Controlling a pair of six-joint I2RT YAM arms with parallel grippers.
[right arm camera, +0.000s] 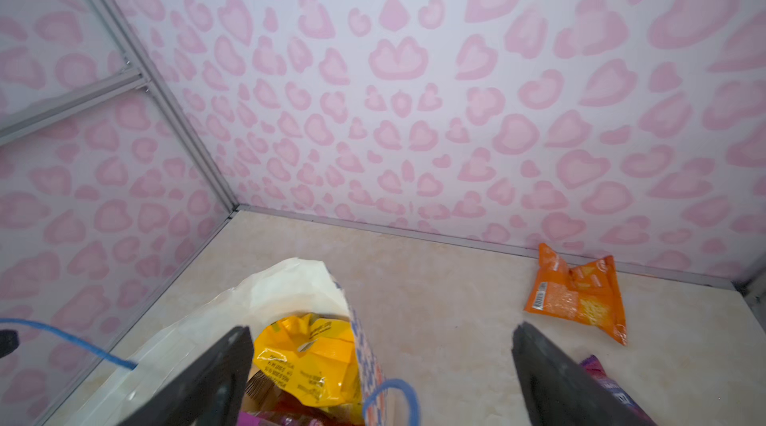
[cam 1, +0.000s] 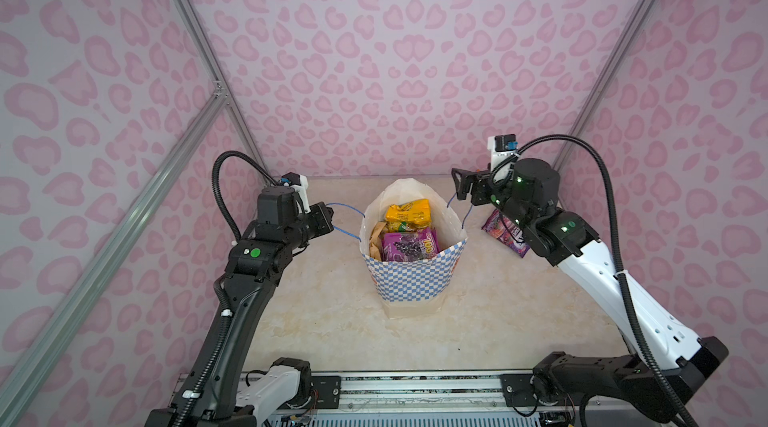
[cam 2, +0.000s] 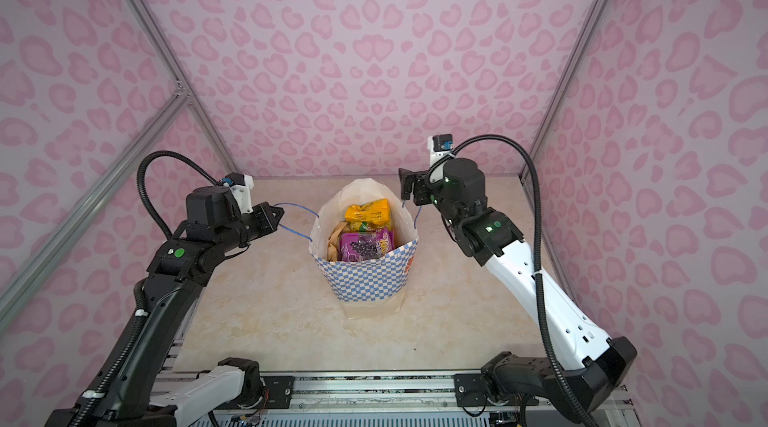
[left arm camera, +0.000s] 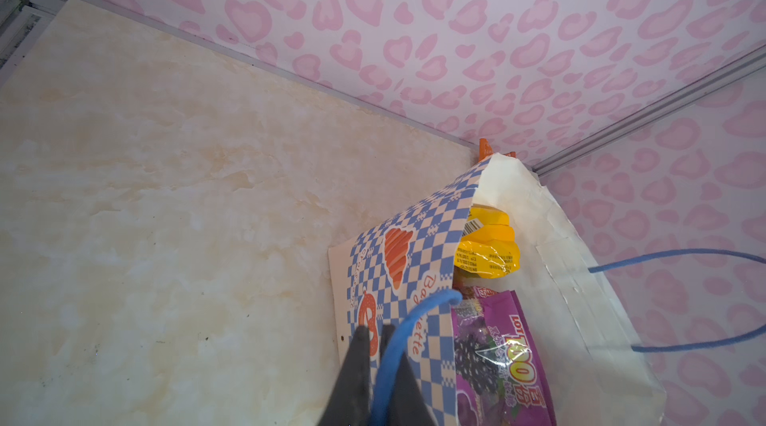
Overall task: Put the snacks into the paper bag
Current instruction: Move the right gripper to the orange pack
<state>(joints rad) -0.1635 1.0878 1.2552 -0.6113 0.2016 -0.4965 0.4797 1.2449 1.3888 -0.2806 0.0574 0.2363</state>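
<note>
Risk: your left tool [cam 1: 331, 218], clenched on the handle [left arm camera: 439, 299], could topple the paper bag [cam 1: 411, 279]; right tool [cam 1: 457, 185], beside it, released.

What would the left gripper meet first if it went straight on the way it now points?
Probably the checkered side of the paper bag; the left gripper, shut on the blue cord handle, points at it.

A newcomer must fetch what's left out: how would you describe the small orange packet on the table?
Find the checkered paper bag standing mid-table, then look past it to the foot of the back wall, on the side of the right arm. The orange packet lies there, crumpled. The purple packet lies nearer, under the right arm; this one is bright orange with a barcode.
</note>
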